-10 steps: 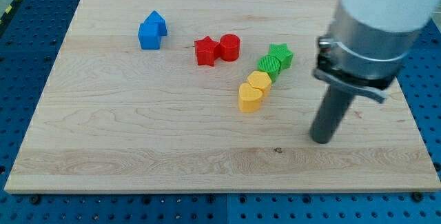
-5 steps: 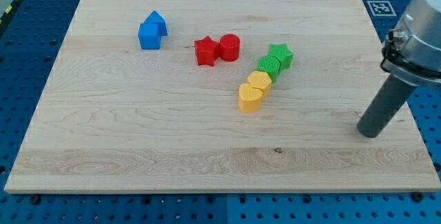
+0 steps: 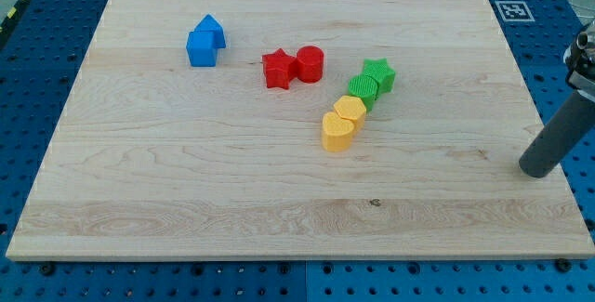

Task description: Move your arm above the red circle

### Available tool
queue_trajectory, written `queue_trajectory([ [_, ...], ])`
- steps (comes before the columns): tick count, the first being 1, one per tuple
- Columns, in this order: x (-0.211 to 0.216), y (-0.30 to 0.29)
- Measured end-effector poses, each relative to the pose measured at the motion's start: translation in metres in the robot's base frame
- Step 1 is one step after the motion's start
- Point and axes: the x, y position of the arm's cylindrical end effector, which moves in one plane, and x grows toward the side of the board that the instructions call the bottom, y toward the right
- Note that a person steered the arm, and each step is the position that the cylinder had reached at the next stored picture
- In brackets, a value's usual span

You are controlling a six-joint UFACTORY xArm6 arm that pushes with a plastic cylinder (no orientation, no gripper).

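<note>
The red circle (image 3: 310, 63) stands near the middle of the wooden board (image 3: 167, 181), touching a red star (image 3: 277, 69) on its left. My tip (image 3: 536, 169) is at the board's right edge, far to the right of and below the red circle, and touches no block.
Two blue blocks (image 3: 204, 42) sit together at the upper left. A green star (image 3: 378, 73) and a green round block (image 3: 363, 88) lie right of the red circle. A yellow hexagon (image 3: 350, 111) and a yellow heart (image 3: 337, 131) lie below them.
My tip has moved steadily to the right, from the board's lower right area to its right edge. No block has moved.
</note>
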Motion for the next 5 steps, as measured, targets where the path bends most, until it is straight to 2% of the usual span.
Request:
queue_trajectory([
  [3,-0.098,-0.007],
  [5,-0.137,-0.014],
])
